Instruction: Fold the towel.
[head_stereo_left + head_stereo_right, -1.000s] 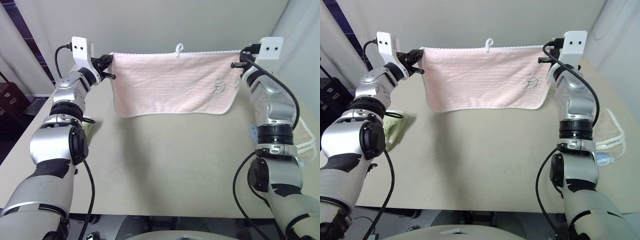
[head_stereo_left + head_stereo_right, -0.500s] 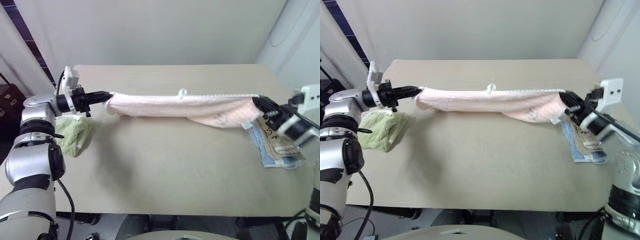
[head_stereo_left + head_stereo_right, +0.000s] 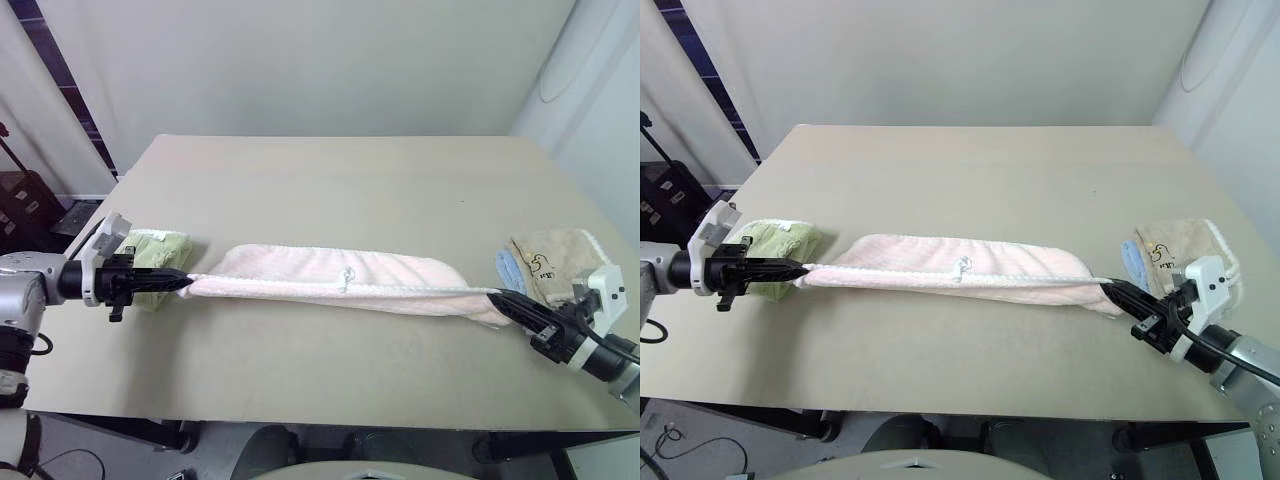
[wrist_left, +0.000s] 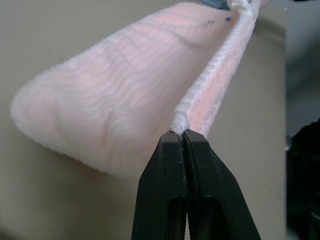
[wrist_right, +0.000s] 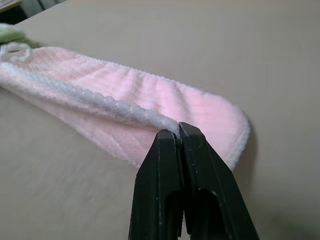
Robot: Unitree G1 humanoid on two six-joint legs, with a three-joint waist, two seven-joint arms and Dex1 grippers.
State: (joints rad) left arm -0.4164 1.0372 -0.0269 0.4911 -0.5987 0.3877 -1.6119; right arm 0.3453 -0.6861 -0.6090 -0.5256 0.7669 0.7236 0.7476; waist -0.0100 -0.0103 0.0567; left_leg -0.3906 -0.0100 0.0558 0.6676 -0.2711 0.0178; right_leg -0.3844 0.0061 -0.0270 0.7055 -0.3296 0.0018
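No readable text, label, brand or number appears anywhere. The beige towel (image 3: pixel 555 260) carries a small dark embroidered mark (an outline figure with no letters that can be made out).

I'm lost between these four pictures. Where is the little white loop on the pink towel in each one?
Left eye view: white loop at the middle of the pink towel, on its white near edge.
Right eye view: same spot.
Left wrist view: I cannot make it out.
Right wrist view: far end of the white edge.
Shared landmark: the green towel.
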